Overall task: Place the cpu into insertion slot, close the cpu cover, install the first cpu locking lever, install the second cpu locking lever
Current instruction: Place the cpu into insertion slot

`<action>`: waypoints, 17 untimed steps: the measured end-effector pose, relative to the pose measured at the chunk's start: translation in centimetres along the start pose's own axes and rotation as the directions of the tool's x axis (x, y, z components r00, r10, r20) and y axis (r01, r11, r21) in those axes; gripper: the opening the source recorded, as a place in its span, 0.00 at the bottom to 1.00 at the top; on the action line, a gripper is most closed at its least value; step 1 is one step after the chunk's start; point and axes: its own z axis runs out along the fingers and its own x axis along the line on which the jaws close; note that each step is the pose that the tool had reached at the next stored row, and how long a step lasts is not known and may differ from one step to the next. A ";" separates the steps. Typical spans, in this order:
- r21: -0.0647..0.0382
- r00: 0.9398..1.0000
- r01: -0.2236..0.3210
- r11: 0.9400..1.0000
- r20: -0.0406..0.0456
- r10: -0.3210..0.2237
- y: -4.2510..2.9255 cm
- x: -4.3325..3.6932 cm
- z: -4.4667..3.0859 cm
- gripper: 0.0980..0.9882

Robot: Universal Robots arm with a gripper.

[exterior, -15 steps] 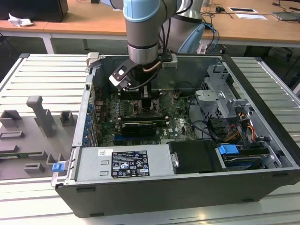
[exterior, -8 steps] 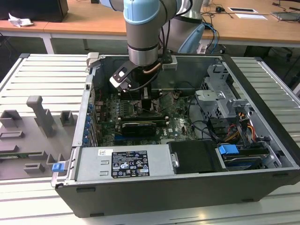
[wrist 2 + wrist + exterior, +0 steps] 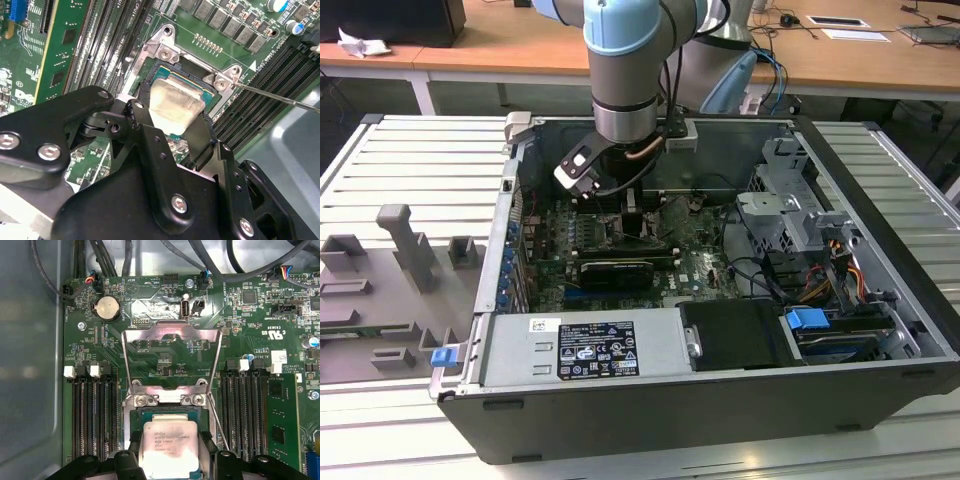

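**Gripper open around the cpu at the insertion slot**

The gripper (image 3: 172,120) has its two matte black fingers (image 3: 201,137) open on either side of the cpu (image 3: 175,105), a flat square chip with a pale, brushed silvery-beige top and rounded corners. The cpu lies within the outline of the insertion slot (image 3: 165,412), a dark square socket with a bright metal rim. Whether the chip is fully seated cannot be told.

The cpu cover (image 3: 170,331), a thin silvery frame with a large square cut-out, stands swung open from its hinge at one edge of the slot. A locking lever (image 3: 280,97), a thin steel rod, juts out from a corner of the slot.

The slot sits on the green motherboard (image 3: 240,340) between two banks of long, ribbed black memory slots (image 3: 95,420). In the exterior view the grey and pale blue arm (image 3: 625,90) reaches down into the open dark metal case (image 3: 720,410).
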 end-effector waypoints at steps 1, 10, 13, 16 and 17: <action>0.000 1.000 0.000 1.000 0.000 0.000 0.00 0.00 0.00 0.50; 0.001 1.000 0.000 1.000 0.000 0.000 0.14 0.03 -1.48 0.55; 0.007 1.000 0.000 1.000 0.000 0.000 0.24 0.00 -1.64 0.21; 0.008 1.000 0.000 1.000 0.001 0.000 0.26 -0.01 -1.73 0.14; 0.009 1.000 0.000 1.000 0.001 0.000 0.27 -0.01 -1.79 0.07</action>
